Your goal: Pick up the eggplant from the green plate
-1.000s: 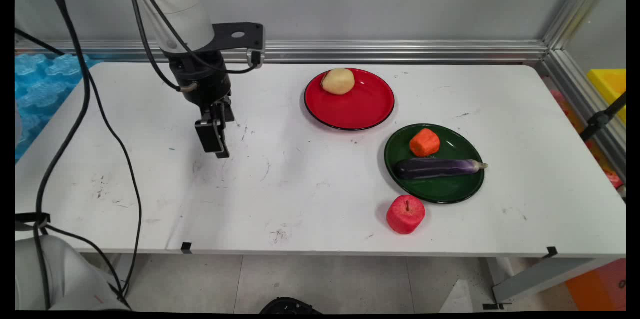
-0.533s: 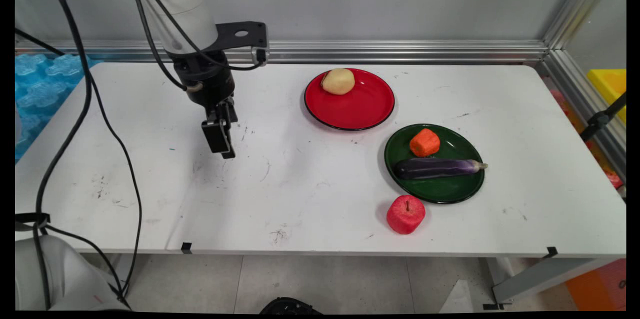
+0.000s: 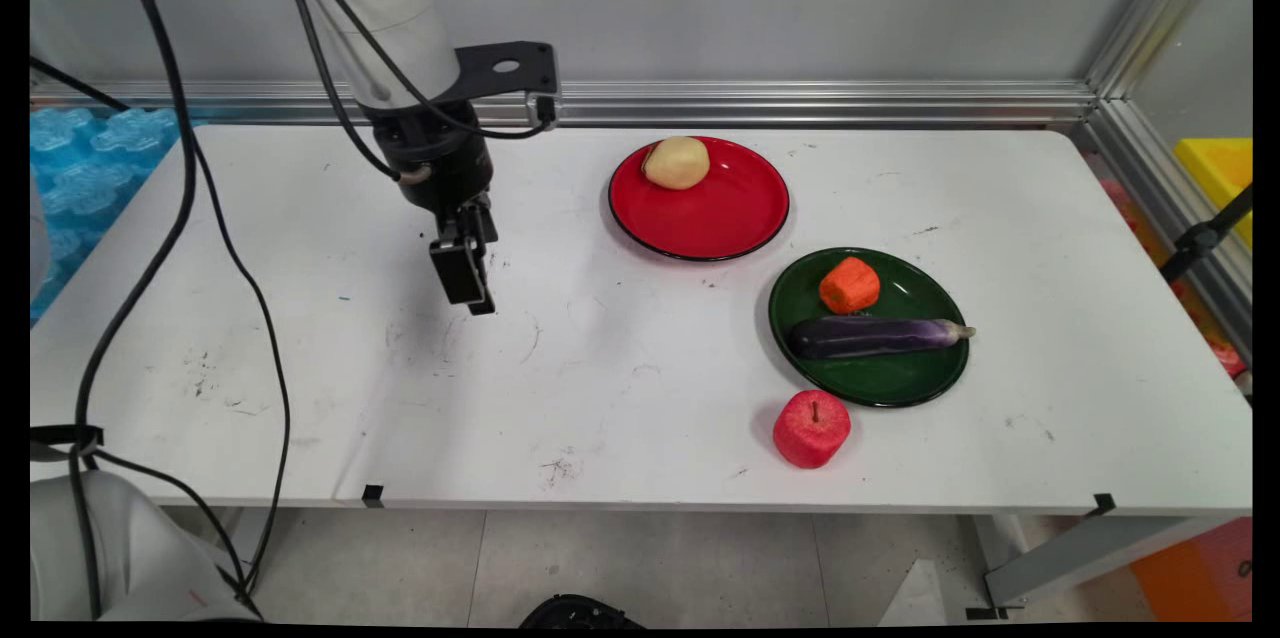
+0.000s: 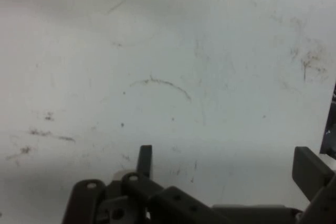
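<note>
Hovering over the bare, scuffed left half of the white table [image 3: 620, 388], the gripper [image 3: 478, 303] points down with its fingers [image 4: 145, 160] spread apart and nothing between them; the hand view shows only marked tabletop below. Well off to its right, a yellowish potato [image 3: 677, 163] sits on the red plate [image 3: 735, 218]; an orange piece [image 3: 850, 285] and an eggplant [image 3: 875, 335] share the green plate [image 3: 900, 383]; a red apple [image 3: 811, 429] stands just beside that plate's near rim. No brand, label or writing can be read anywhere.

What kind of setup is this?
Likely a robot lab test bench: a white table fenced by aluminium rails, toy food on a red plate and a green plate, gripper over bare tabletop.
</note>
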{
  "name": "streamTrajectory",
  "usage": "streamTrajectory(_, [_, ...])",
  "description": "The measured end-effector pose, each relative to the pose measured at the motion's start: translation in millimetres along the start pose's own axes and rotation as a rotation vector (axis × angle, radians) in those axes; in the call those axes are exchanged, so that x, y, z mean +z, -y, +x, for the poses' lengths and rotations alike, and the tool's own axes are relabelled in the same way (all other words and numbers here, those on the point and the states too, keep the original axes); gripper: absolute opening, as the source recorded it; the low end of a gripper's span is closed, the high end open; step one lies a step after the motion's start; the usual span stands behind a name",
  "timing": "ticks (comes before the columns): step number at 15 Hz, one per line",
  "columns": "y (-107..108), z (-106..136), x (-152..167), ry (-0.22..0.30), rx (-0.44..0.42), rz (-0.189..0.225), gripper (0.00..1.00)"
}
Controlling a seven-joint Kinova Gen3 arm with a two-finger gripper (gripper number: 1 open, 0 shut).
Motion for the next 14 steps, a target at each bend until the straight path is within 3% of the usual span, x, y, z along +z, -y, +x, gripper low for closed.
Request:
streamTrajectory(7, [1.6, 15.9, 2.3, -0.017, 0.044, 0.013, 1.0])
streamTrajectory(14, [6.1, 53.6, 4.7, -0.091, 0.074, 0.035, 1.0])
